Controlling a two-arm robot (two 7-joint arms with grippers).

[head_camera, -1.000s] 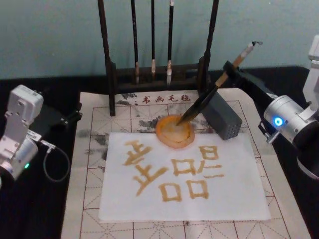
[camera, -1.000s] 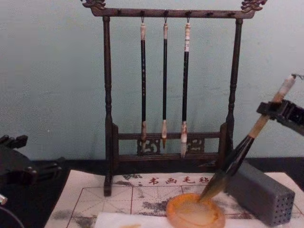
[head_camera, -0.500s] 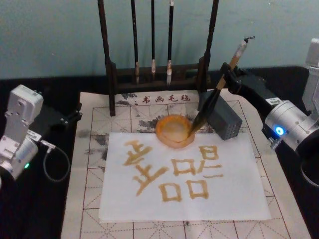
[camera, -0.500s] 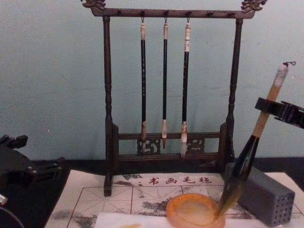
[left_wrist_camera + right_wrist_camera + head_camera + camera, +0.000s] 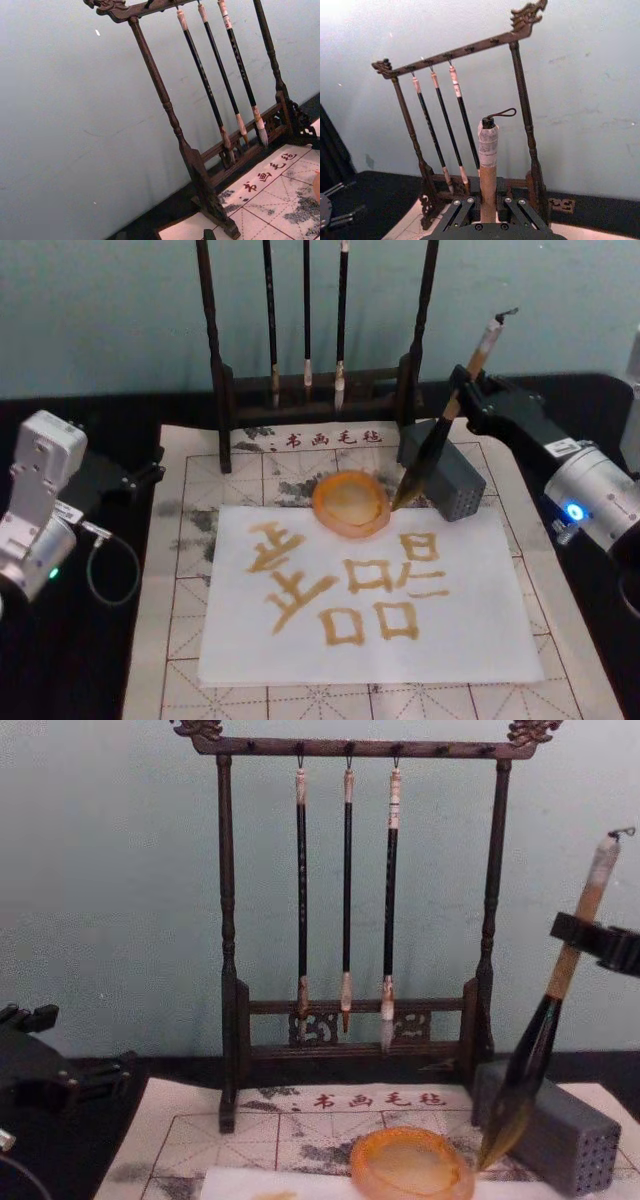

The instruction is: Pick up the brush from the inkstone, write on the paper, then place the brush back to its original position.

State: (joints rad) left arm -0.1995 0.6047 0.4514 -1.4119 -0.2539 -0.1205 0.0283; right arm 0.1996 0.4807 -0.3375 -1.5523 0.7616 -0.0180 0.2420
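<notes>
1. Over the right rear of the dark worktop, the right gripper reaches in from the right. It is clamped on the tan handle of the large wooden calligraphy brush, which stands nearly upright with its white cap on top.
2. The brush's dark tip sits just beside the right rim of the round amber inkstone, outside the dish and at the far edge of the plain white paper. Whether it touches cannot be told.
3. The inkstone shows a paler centre.
4. The left gripper rests at the left edge. It is wide open.

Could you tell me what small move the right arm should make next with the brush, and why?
Probably carry the brush toward the robot over the paper and lower its tip. The right claw grips the handle, the brush stands nearly upright, and its tip hangs clear just past the inkstone rim, so it seems lifted for writing.
</notes>
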